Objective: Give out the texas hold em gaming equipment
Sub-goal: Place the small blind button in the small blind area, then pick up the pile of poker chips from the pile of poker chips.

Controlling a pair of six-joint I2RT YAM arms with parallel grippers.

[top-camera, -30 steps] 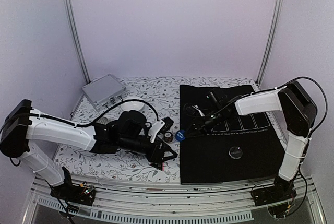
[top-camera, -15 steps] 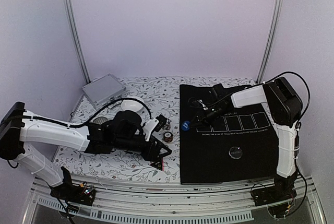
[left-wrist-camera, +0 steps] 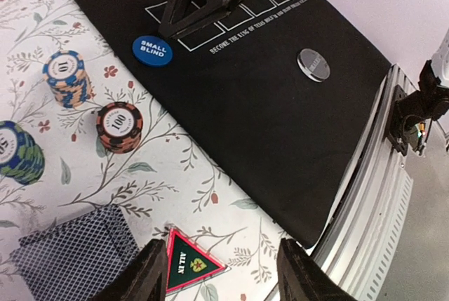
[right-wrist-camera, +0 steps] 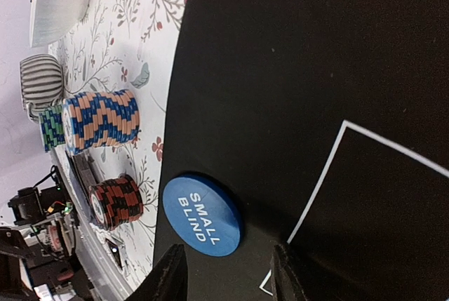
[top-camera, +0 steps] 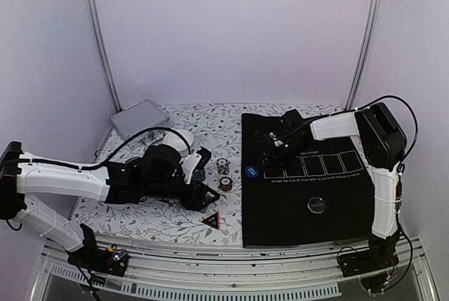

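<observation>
A blue "SMALL BLIND" button lies on the black mat near its left edge; it also shows in the right wrist view and the left wrist view. My right gripper is open and empty just behind it. On the floral cloth stand an orange-blue chip stack, a red-brown stack and a green-blue stack. Blue-backed cards and a triangular "ALL IN" marker lie near my left gripper, which is open and empty. A silver-grey disc rests on the mat.
A silver case lies at the back left and a white bowl behind my left arm. A striped mug shows in the right wrist view. The table's front rail runs just past the mat's near edge.
My right gripper carried the blue button onto the mat, let it go and drew back. My left gripper pulled back to the left.
</observation>
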